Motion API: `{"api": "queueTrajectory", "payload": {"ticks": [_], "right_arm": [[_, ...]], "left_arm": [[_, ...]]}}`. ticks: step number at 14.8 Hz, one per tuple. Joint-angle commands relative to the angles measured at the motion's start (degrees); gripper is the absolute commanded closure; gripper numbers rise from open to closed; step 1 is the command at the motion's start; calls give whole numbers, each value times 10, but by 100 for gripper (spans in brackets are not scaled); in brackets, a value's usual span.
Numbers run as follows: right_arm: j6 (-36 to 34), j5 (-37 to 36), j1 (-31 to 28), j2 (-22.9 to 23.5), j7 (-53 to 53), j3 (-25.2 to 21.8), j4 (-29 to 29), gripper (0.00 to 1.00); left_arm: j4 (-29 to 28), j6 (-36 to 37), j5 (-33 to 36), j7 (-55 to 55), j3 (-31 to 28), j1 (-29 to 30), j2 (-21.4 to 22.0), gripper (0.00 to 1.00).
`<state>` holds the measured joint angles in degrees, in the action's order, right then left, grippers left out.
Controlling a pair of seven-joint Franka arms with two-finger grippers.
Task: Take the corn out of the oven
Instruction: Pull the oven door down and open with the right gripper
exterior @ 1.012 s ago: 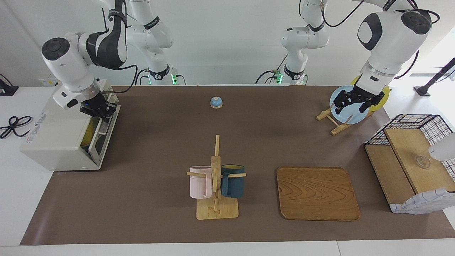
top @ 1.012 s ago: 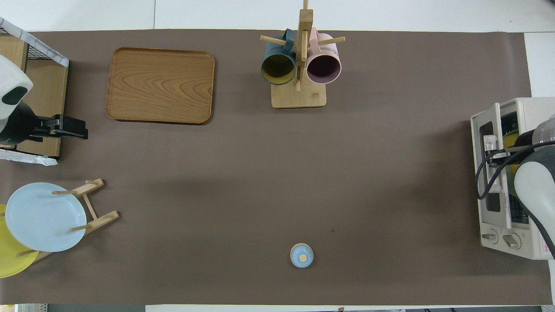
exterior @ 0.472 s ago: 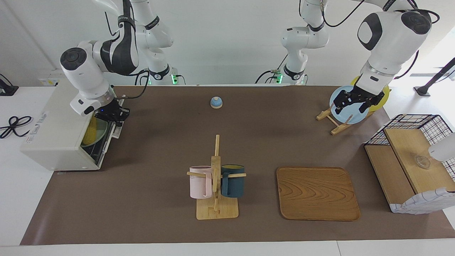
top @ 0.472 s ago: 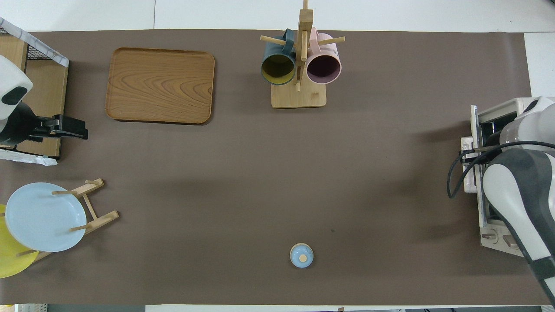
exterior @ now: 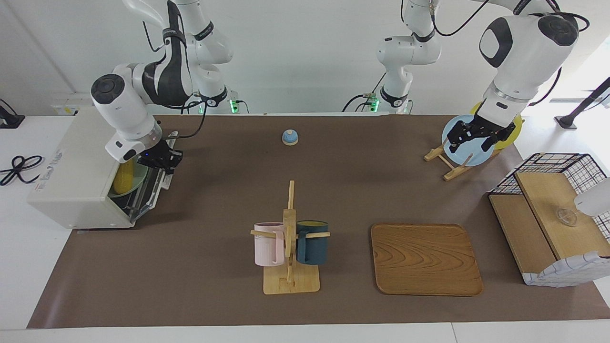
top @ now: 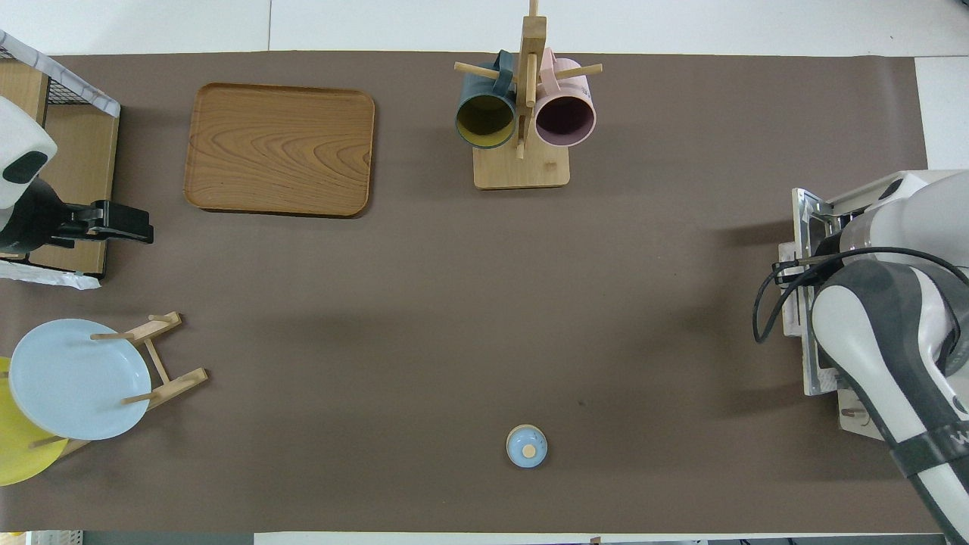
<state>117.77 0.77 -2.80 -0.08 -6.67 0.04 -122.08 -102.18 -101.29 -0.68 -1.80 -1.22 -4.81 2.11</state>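
right gripper [exterior: 161, 158]: left of the facing frame, at the top edge of the oven [exterior: 71, 176] door, partly lowered; finger state unclear
corn [exterior: 125, 173]: inside the oven
left gripper [exterior: 474, 136]: waits by the wire shelf, upper right, fingers apart

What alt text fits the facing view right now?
The right gripper is at the top edge of the oven door, which stands partly open, showing the corn inside. The left gripper waits by the wire shelf.
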Motion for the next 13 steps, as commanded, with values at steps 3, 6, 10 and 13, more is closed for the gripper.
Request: {"api": "queueTrajectory", "payload": {"ticks": [3,6,10,13], "right_arm": [[98,-5,10,27,21,-6,-42,100],[129,-5,26,37,24,-6,-60,100],[149,-5,29,61,29,-6,-68,100],[150,-5,29,61,38,-6,-68,100]], "left_arm": [[1,9,9,0,4,1,12,0],[1,8,9,0,3,4,12,0],[1,8,9,-2,3,3,12,0],[1,5,9,-2,3,6,12,0]]}}
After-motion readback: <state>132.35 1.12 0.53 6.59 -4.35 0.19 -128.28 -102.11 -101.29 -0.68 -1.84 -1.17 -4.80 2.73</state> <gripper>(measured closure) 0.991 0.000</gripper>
